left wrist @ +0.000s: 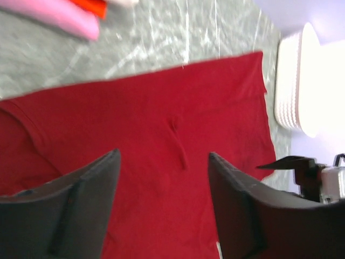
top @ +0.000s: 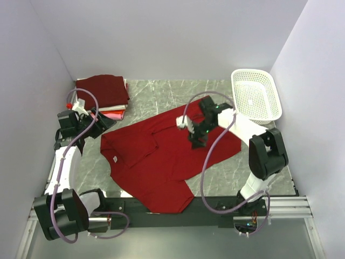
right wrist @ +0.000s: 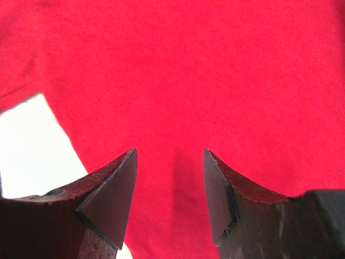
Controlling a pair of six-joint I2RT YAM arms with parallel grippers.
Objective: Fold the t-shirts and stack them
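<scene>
A bright red t-shirt [top: 161,162] lies spread on the table, partly folded, with a small white neck label near its left edge. It fills much of the left wrist view [left wrist: 161,145] and the right wrist view [right wrist: 188,81]. A stack of folded t-shirts [top: 105,91], dark maroon on top with pink and white below, sits at the back left; its pink edge shows in the left wrist view [left wrist: 59,16]. My left gripper [top: 105,123] is open and empty above the shirt's left edge. My right gripper [top: 195,141] is open and empty just above the shirt's middle.
A white perforated plastic basket [top: 256,96] stands at the back right and shows in the left wrist view [left wrist: 307,81]. Grey walls close in the marbled table [top: 161,94] on three sides. A black rail [top: 161,208] runs along the near edge.
</scene>
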